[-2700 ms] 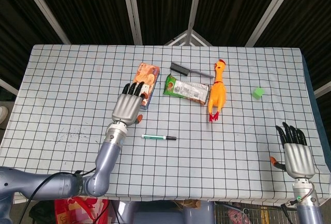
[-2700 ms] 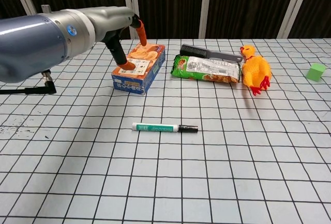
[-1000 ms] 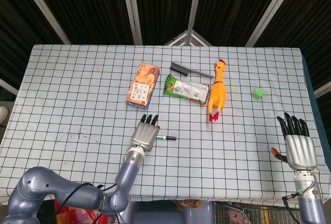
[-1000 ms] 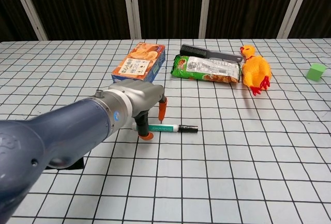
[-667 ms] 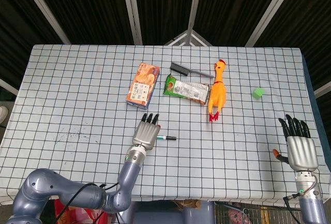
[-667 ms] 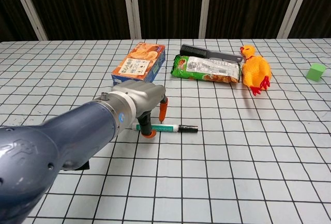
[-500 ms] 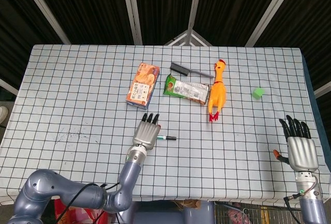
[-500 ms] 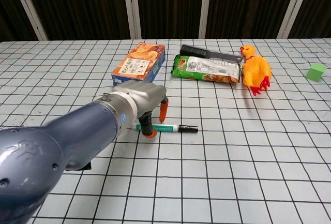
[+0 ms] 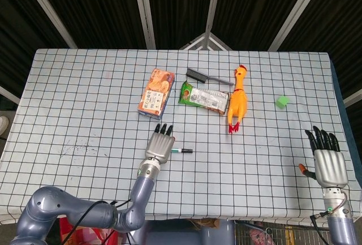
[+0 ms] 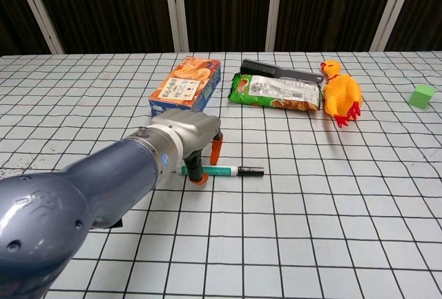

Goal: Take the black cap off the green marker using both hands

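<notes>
Two robot hands share a checkered table (image 9: 73, 103), only one of them near the work. Nearest the robot, at the front right edge, the right hand (image 9: 324, 157) is raised palm-away with its dark fingers spread and nothing in it, well apart from every object. Toward the front centre, the left hand (image 9: 160, 145) is lowered over the white end of the green marker (image 10: 224, 170), which lies flat on the cloth along a grid line. In the chest view the orange-tipped fingers (image 10: 200, 177) come down on either side of the marker's barrel, one tip on the near side against the table and another on the far side; whether they actually pinch the barrel cannot be told from either view (the hand covers that end). The black cap (image 10: 253, 172) is on the marker's right end and clear of the hand, nothing touching it.

Farther back stands a row of other items. An orange snack box (image 9: 155, 93) lies just beyond the left hand. To its right a green food packet (image 9: 203, 97) rests with a black comb (image 9: 207, 77) just behind it. A yellow rubber chicken (image 9: 238, 99) lies beside the packet, feet toward the robot. A small green block (image 9: 282, 101) sits alone toward the right side.
</notes>
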